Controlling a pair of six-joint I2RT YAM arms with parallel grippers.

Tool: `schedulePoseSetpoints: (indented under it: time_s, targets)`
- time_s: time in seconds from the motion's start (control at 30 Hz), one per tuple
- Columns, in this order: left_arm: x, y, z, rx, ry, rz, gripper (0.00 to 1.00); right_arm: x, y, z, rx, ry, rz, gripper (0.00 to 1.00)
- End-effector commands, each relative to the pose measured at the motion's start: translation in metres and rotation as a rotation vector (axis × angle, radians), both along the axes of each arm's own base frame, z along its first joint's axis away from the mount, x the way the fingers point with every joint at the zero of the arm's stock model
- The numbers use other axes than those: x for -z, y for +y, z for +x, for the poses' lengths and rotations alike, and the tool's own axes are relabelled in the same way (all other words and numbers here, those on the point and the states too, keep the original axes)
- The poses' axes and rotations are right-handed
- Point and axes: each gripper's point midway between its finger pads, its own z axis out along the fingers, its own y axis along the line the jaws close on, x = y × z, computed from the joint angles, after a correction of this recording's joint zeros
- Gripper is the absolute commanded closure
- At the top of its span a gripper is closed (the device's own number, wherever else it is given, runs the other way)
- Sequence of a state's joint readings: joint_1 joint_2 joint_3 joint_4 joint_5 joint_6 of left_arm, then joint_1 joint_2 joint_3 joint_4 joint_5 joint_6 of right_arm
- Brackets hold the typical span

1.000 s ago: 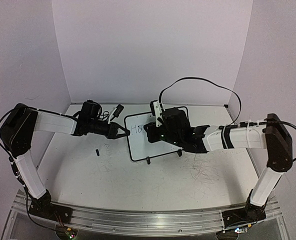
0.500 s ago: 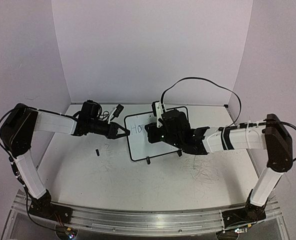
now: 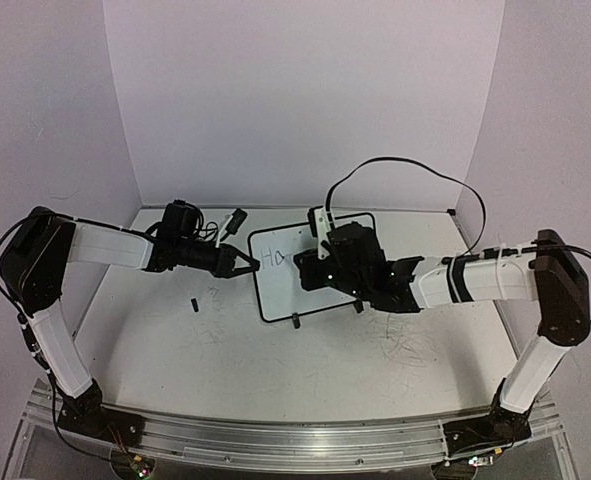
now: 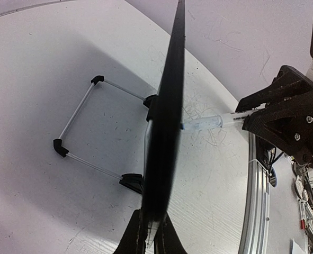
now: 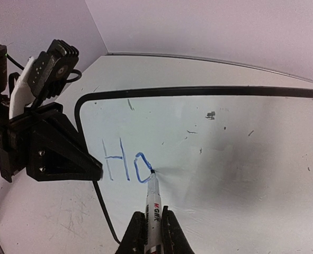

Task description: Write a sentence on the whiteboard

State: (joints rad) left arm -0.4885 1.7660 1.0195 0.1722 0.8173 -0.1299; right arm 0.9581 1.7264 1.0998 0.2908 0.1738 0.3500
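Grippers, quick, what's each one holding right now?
Left gripper: shut on the whiteboard edge.
Right gripper: shut on a marker, tip touching the whiteboard.

On my left wrist feed the whiteboard stands edge-on, a dark, blurred band up the middle. My left gripper pinches its near end, one finger on each face. Left of the board, its wire stand rests on the table. Right of the board, the right gripper clamps a marker, whose blue tip touches the board's face.
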Motion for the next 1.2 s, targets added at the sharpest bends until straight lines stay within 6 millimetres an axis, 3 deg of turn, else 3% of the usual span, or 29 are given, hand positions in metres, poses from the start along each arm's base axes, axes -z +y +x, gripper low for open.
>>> schedulePoseSetpoints:
  time_s: [0.0,0.13,0.33,0.5,1.17]
  targets:
    - [-0.016,0.005,0.002,-0.021,-0.023,-0.003,1.00,-0.046,-0.012,-0.011,-0.025,-0.056,0.099,1.00]
    - [-0.014,0.005,0.002,-0.021,-0.022,-0.001,1.00,-0.034,-0.007,-0.006,-0.030,-0.057,0.053,1.00]
    - [-0.014,0.006,0.002,-0.023,-0.019,0.001,1.00,-0.043,0.004,0.003,-0.034,-0.096,0.041,1.00]
    - [-0.015,0.005,0.002,-0.021,-0.023,-0.002,1.00,-0.039,0.010,0.009,-0.029,-0.098,0.031,1.00]
    - [-0.015,0.005,0.001,-0.015,-0.020,-0.003,1.00,-0.030,0.007,0.015,0.014,-0.078,0.010,1.00]
